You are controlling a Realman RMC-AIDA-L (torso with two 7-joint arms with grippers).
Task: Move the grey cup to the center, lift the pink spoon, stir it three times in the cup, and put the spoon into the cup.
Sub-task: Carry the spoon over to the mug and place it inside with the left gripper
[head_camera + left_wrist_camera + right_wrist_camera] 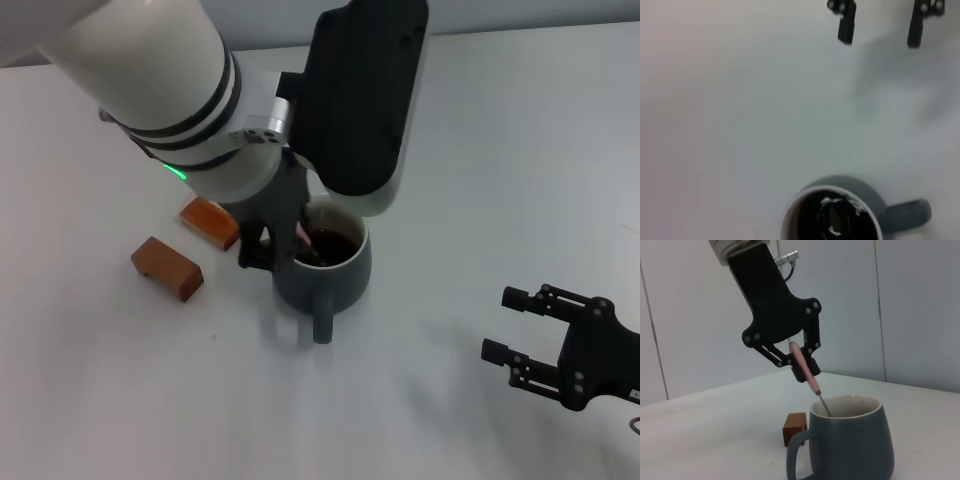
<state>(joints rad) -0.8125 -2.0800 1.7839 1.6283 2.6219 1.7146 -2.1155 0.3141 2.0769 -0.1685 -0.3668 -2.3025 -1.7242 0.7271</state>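
Left pincer [799, 362] clamped on the pink spoon [806, 371] by its handle, right above the grey cup [330, 270]; spoon tilted, metal neck dipping into the dark liquid; cup mid-desk [480, 160], handle toward the robot; two wooden blocks [167, 267] beside it; right pincer [515, 325] open, empty, well apart to the right.
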